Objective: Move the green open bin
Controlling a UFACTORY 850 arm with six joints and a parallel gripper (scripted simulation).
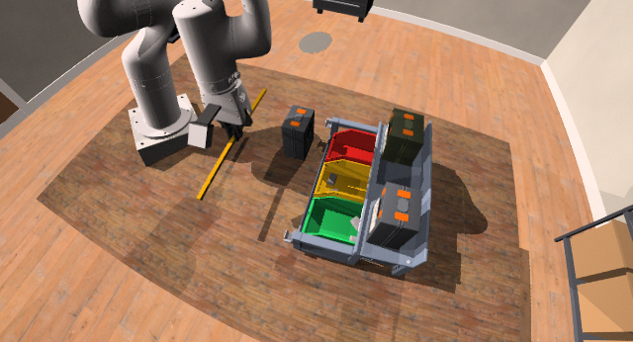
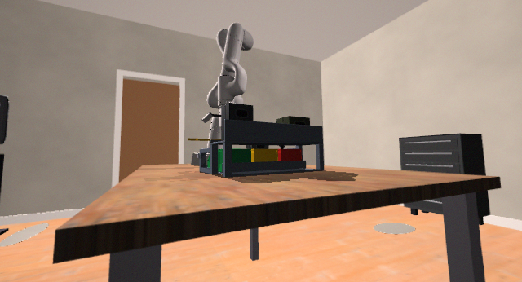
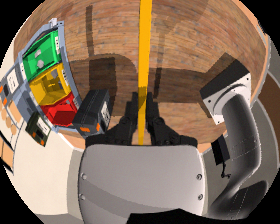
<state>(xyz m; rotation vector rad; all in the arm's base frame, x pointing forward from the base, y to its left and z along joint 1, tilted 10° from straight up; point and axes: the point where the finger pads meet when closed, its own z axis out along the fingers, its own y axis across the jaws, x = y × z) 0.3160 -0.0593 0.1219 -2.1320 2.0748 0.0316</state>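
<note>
My gripper (image 1: 234, 133) (image 3: 142, 100) is shut on a long yellow bar (image 1: 215, 169) (image 2: 201, 139) (image 3: 145, 40) and holds it level above the table, between the arm's base and the shelf. The green bin (image 1: 333, 223) (image 2: 241, 156) (image 3: 43, 54) sits in the grey-blue shelf (image 1: 323, 248) (image 2: 273, 131), at its end nearest the top camera, with light grey parts inside. The yellow bin (image 1: 353, 175) (image 2: 264, 155) (image 3: 47, 91) is beside it, then the red bin (image 1: 358, 144) (image 2: 290, 155) (image 3: 63, 114). The bins' open fronts face the arm. The gripper is well away from them.
A dark case (image 1: 297, 134) (image 3: 93, 114) stands on the table between gripper and red bin. A grey case (image 1: 396, 220) (image 2: 240, 112) and a dark green case (image 1: 403, 139) (image 2: 295, 120) stand on the shelf's upper level. A front rail borders the bins.
</note>
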